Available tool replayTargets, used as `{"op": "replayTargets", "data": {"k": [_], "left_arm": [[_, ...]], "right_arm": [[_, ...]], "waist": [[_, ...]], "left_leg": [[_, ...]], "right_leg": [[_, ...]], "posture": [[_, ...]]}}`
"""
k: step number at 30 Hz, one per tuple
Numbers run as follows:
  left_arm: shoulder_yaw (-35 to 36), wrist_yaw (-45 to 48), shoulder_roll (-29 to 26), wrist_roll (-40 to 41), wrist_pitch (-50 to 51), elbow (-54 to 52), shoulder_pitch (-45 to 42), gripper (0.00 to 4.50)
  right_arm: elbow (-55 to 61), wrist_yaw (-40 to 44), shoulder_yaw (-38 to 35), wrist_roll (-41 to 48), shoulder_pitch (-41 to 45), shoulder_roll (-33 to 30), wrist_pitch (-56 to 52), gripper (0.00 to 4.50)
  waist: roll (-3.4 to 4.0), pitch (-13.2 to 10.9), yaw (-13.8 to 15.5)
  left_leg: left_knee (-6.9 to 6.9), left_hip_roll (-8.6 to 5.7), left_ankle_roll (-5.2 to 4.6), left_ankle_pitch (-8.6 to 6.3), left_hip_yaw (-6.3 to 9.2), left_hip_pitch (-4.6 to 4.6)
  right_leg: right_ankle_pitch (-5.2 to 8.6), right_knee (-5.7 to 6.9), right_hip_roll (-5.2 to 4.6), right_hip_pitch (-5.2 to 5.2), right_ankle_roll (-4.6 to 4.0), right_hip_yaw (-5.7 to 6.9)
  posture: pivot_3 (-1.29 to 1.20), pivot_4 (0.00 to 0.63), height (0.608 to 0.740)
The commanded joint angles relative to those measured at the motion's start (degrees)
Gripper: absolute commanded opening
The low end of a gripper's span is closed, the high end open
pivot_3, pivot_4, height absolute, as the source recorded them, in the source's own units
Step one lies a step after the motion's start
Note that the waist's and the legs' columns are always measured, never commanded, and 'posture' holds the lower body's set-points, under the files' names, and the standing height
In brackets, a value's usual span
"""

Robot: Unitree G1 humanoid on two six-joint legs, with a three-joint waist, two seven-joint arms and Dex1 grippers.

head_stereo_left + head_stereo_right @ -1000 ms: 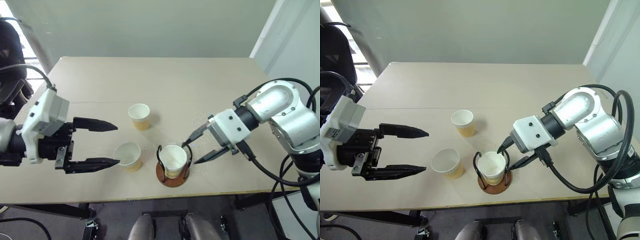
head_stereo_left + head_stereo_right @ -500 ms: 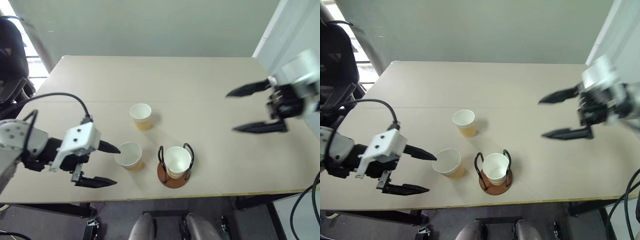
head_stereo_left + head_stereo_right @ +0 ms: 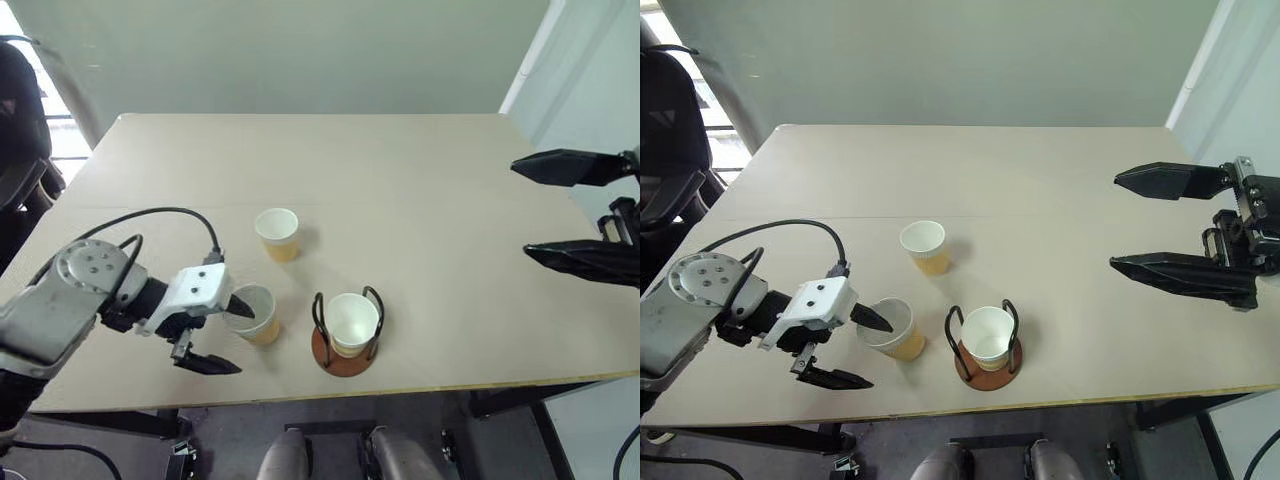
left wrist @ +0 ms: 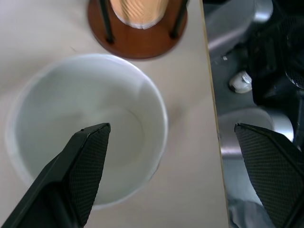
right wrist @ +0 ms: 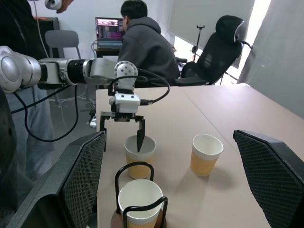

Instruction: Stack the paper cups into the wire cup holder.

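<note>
Two paper cups stand loose on the tan table: one [image 3: 278,232] farther back, one [image 3: 255,315] near the front. My left gripper [image 3: 852,348] is open and tilted down over the near cup [image 4: 85,128], one finger inside its rim and the other outside toward the table's front edge. A third cup [image 3: 988,335] sits upright in the wire cup holder [image 3: 985,375], just right of the near cup. My right gripper [image 3: 1116,222] hangs open and level above the table's right side, well clear of the holder, with nothing between its fingers.
The table's front edge [image 3: 300,395] runs just below the left gripper's outer finger. Beyond the table's left end a person [image 5: 142,47] sits at a laptop, with a black office chair [image 5: 216,45] nearby. A white wall corner [image 3: 530,60] rises at the back right.
My right gripper drew away from the cup in the holder, rising to the right and opening wider. My left gripper sank and tilted down until one finger dipped inside the near cup.
</note>
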State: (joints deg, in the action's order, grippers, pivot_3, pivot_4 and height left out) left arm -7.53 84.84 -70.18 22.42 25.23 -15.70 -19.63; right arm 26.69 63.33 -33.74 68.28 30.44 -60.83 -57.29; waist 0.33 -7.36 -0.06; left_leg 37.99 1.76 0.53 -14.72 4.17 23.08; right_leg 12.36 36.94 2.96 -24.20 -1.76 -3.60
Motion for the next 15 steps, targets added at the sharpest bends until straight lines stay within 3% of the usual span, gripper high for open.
{"op": "replayTargets", "data": {"k": [1,3,13,15], "left_arm": [[-0.7,0.4,1.2,-1.6,-0.9,0.2,-1.8,4.12],[-0.6,0.9,1.7,-1.5,-0.8,0.2,-2.1,3.60],[-1.3,1.3,3.9,-2.0,0.0,0.5,-3.8,0.15],[-1.0,1.4,4.0,-1.4,0.5,0.0,-3.7,0.04]], "right_arm": [[2.0,-1.4,-3.6,3.3,-1.8,-2.8,-0.2,4.50],[2.5,-1.8,-4.4,4.6,-3.0,-3.6,-0.2,4.50],[2.5,-4.3,-3.9,8.1,-4.1,-6.0,1.5,4.50],[2.6,-4.0,-3.5,8.2,-4.4,-6.3,1.9,4.50]], "waist": [[-0.01,0.0,0.0],[-0.01,0.0,0.1],[-0.01,0.0,0.1],[0.04,0.0,0.1]], "left_leg": [[0.03,0.00,-0.01,-0.01,0.00,0.05],[0.06,0.00,-0.04,-0.02,0.00,0.08],[0.05,0.00,-0.09,-0.05,0.00,0.09],[0.05,0.00,-0.10,-0.06,0.00,0.09]], "right_leg": [[-0.01,-0.02,0.00,-0.01,0.03,0.00],[-0.01,-0.03,0.00,-0.01,0.06,0.00],[-0.18,-0.03,0.00,-0.01,0.51,0.00],[-0.18,-0.03,0.00,0.00,0.53,-0.01]], "posture": [[0.00,0.150,0.740],[0.00,0.150,0.740],[0.00,0.150,0.740],[0.00,0.150,0.740]]}}
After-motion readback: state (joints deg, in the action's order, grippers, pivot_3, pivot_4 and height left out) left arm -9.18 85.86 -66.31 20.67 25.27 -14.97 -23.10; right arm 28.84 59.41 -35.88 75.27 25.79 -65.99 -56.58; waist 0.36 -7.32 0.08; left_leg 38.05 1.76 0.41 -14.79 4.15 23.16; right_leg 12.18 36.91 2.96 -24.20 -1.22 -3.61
